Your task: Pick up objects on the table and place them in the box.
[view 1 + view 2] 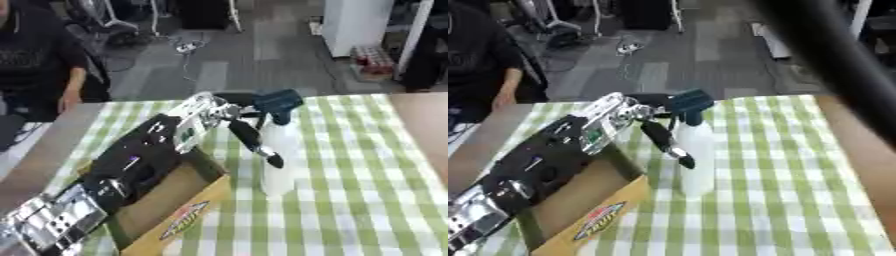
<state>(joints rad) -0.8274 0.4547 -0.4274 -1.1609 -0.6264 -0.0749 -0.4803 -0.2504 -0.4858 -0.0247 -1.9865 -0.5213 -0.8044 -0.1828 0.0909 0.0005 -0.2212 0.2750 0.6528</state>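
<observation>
Left eye view: reaching across the cardboard box (pixel 179 220) with the left hand (pixel 229 116), fingers (pixel 259 142) curling around the neck of the spray bottle (pixel 278 160), probably closing on it for a lift into the box; whether actually touching or just beside, impossible to tell. Standing upright on the green-checked table (pixel 367 190) just beside the box's right wall: a white translucent bottle topped with a dark teal trigger head (pixel 278 103). Right hand showing only in part, a dark blur at the right eye view's upper right.

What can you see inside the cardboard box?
Only bare brown floor shows inside the cardboard box. The left robot hand and its arm cover the far part, so anything there is hidden.
</observation>
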